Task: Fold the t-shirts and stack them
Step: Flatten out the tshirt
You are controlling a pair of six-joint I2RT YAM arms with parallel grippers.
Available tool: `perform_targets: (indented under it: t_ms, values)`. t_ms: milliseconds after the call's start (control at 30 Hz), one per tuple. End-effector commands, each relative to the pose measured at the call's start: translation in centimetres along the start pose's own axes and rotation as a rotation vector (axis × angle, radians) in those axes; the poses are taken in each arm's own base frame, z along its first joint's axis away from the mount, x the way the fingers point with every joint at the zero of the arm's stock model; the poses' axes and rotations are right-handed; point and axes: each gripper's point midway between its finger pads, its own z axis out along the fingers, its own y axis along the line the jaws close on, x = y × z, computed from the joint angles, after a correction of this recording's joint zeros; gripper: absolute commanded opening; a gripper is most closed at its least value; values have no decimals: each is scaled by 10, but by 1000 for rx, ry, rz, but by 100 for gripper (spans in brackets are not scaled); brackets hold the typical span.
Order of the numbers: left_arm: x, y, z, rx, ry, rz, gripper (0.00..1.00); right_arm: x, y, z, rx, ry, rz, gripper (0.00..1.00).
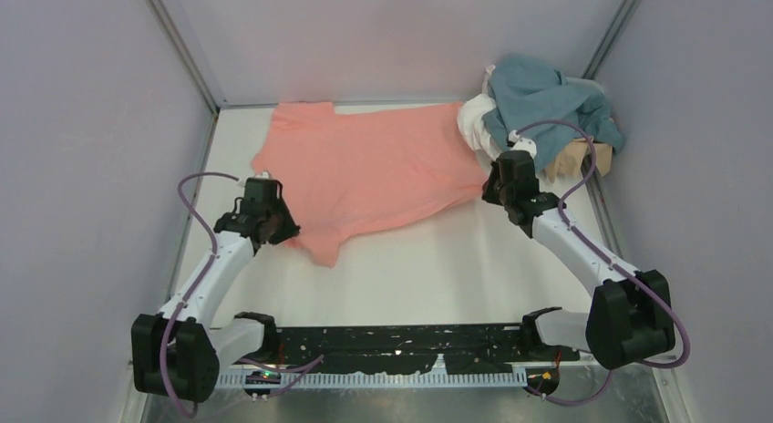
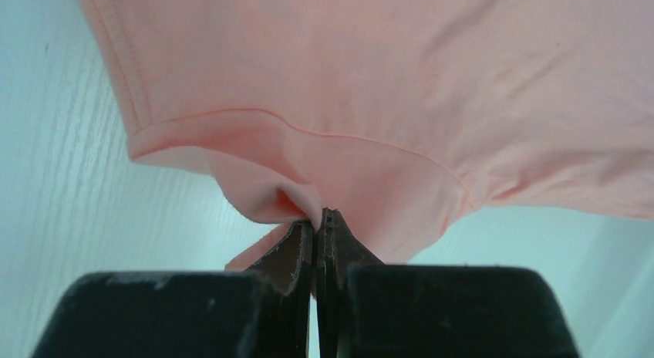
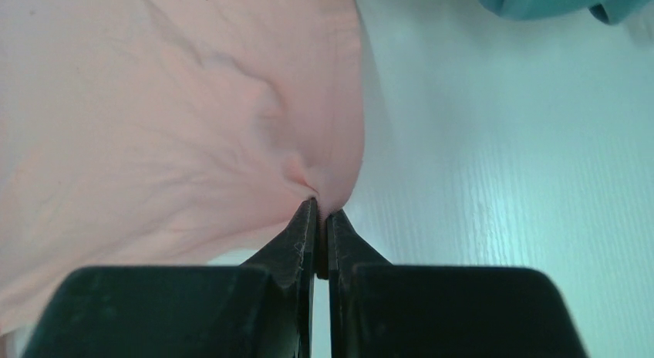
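A salmon-pink t-shirt [image 1: 374, 172] lies spread across the middle of the white table. My left gripper [image 1: 271, 224] is shut on its near-left part by the sleeve; in the left wrist view the pink t-shirt [image 2: 385, 88] bunches into a fold at the gripper's [image 2: 319, 216] tips. My right gripper [image 1: 499, 188] is shut on the shirt's right edge, where the pink cloth [image 3: 193, 119] puckers at the gripper [image 3: 321, 207]. A teal-blue t-shirt [image 1: 547, 99], a white one [image 1: 476, 122] and a tan one [image 1: 570, 159] lie heaped at the back right.
Grey walls close the table [image 1: 438, 268] in on the left, back and right. The heap of shirts sits just behind my right arm. A black rail [image 1: 401, 336] with cables runs between the arm bases at the near edge.
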Motion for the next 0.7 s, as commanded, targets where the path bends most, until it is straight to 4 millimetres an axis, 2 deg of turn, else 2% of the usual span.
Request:
perform_targets:
  t_ms: [0,67,267,467,533,633,667]
  values:
    - [16,28,-22,-146,36,4,0,14,-27,-24,118,77,-25,6]
    - [28,35,-27,-176,71,14,0,22,-34,-30,146,115,-33,6]
    - [52,38,-36,-172,123,21,0,42,-45,-50,174,181,-49,6]
    - [70,40,-31,-158,163,18,10,66,-63,-57,233,238,-63,9]
    - [76,41,-29,-163,193,20,23,74,-71,-55,268,253,-70,10]
    - [88,42,-33,-168,246,41,61,83,-82,-57,330,288,-73,14]
    - [91,42,-36,-172,251,51,71,84,-85,-58,348,289,-73,20]
